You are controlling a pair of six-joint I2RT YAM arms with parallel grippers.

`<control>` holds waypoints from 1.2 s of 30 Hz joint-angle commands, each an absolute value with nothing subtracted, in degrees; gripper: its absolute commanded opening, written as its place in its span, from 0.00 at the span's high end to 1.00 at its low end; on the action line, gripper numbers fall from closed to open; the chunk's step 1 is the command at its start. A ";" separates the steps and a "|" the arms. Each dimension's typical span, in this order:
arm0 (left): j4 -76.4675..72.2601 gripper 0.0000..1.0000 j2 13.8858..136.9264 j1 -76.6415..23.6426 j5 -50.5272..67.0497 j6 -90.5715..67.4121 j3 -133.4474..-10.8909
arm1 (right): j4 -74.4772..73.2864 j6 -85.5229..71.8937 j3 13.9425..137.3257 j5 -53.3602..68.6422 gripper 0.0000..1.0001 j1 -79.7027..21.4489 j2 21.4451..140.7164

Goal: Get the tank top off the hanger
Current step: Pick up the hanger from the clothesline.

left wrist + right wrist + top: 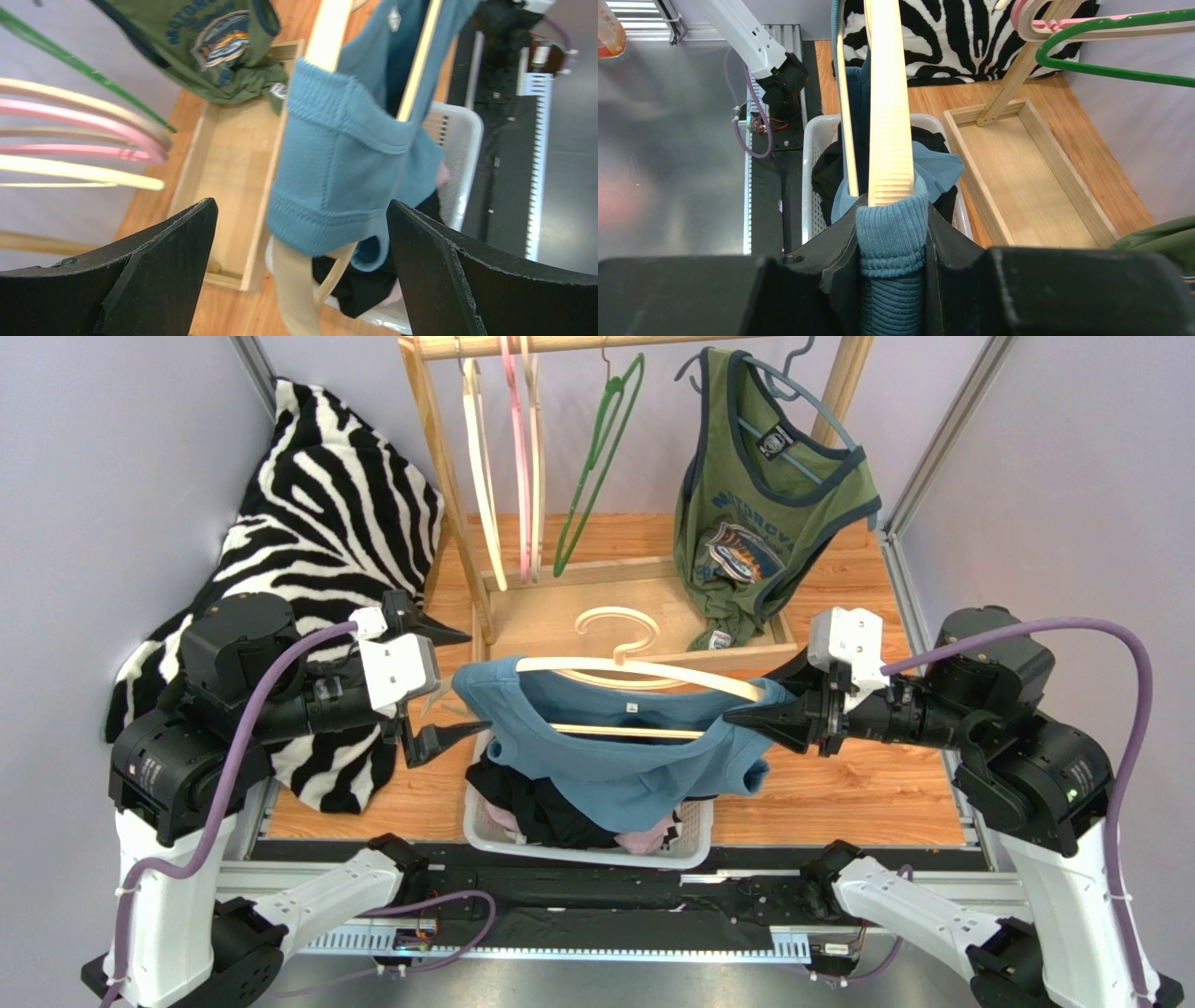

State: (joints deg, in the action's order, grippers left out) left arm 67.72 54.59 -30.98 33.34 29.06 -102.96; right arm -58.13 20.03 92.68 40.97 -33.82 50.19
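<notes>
Over the white basket [484, 829] at the middle of the desk's [870, 784] near edge hangs the blue tank top [617, 763], draped on a wooden hanger [634, 669] held level in the air. It looks like a soft, light ribbed knit that will stretch and sag rather than slide, and will likely cling to the ridged hanger arm. The right claw [765, 717] is clenched on the hanger's end through the strap. The left claw [443, 686], spread wide, stands just beside the other shoulder. That free strap is probably the place to pinch and peel outward.
</notes>
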 commanded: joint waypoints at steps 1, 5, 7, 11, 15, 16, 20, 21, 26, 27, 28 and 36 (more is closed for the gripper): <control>70.05 0.02 55.28 -30.76 42.53 29.80 -101.08 | -55.29 21.44 94.48 42.10 1.00 -35.68 52.55; 70.84 0.12 56.42 -30.67 44.56 29.88 -101.07 | -54.93 22.58 94.48 37.72 1.00 -40.50 54.49; 70.93 0.22 56.60 -30.67 45.52 29.88 -100.81 | -55.02 23.46 94.66 33.51 1.00 -44.29 55.45; 71.63 0.40 57.13 -30.76 46.58 30.14 -100.72 | -55.11 25.31 97.03 29.53 1.00 -48.07 58.09; 71.89 0.45 56.69 -30.76 46.84 30.23 -99.85 | -53.27 25.75 98.00 28.30 1.00 -49.04 58.27; 71.81 0.46 56.60 -30.76 46.76 30.23 -99.67 | -52.13 25.75 98.09 28.13 1.00 -49.04 58.18; 71.54 0.46 56.60 -30.76 47.55 29.62 -99.75 | -48.96 25.14 98.35 28.91 1.00 -49.22 58.10; 71.37 0.46 56.78 -30.67 48.07 29.45 -99.93 | -48.17 24.70 98.18 29.18 1.00 -49.31 58.18; 70.75 0.42 57.13 -30.76 48.52 28.21 -101.51 | -45.61 23.91 96.07 29.27 1.00 -50.54 58.36; 70.84 0.42 57.04 -30.76 48.43 28.13 -101.86 | -45.70 23.99 95.72 29.01 1.00 -51.06 58.27; 70.58 0.49 56.95 -30.76 48.51 27.95 -102.13 | -45.88 24.08 94.93 28.48 1.00 -51.15 58.10; 69.08 0.80 57.48 -30.76 48.69 26.55 -102.48 | -44.03 23.29 92.55 27.51 1.00 -53.17 57.92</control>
